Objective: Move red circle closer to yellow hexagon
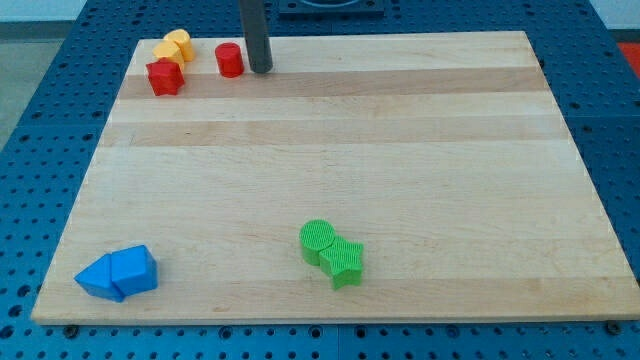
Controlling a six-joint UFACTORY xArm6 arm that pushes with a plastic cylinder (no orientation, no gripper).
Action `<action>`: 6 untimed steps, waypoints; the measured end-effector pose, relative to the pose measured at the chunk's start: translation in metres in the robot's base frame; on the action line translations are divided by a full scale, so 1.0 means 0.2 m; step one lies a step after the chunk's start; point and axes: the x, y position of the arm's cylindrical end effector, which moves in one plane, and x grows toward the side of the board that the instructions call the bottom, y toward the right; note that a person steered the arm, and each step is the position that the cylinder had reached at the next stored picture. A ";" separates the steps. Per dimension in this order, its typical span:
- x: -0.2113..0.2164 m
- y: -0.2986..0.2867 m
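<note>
— Where is my tip sitting?

— At the view's top, just to the right of the red circle, almost touching it. It is a plain dark rod with no fingers, so nothing is held.

— And the yellow hexagon?

— Left of the red circle, near the corner, pressed against a red star.

— Anything else?

— The pale wooden tabletop shows long grain. A ridged green circle touches a green star; two blue blocks sit bottom left.
</note>
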 end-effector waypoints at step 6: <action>-0.05 -0.12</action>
